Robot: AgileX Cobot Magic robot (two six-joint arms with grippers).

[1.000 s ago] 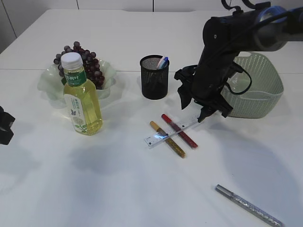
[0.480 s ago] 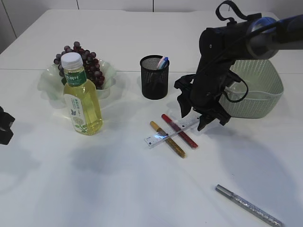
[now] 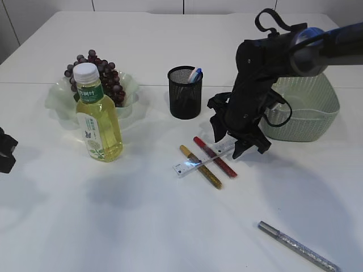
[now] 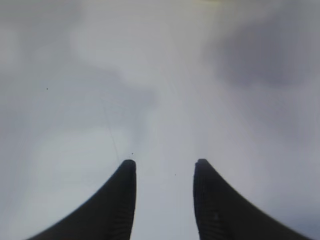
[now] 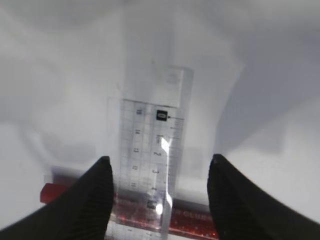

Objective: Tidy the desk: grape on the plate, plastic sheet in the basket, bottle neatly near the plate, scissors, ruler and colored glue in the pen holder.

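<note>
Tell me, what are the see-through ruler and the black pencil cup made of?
The ruler looks like clear, shiny plastic: you can see the red glue stick through it, and light glints off it. The pencil cup looks like black metal mesh, since its wall is a fine net, though it could be plastic.

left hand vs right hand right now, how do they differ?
The right hand is open over the clear ruler, which lies between its fingers on the red glue stick. The left hand is open more narrowly over bare table, nothing between its fingers. In the exterior view the right hand is mid-desk by the pen holder; the left sits at the left edge. Neither grips anything.
</note>
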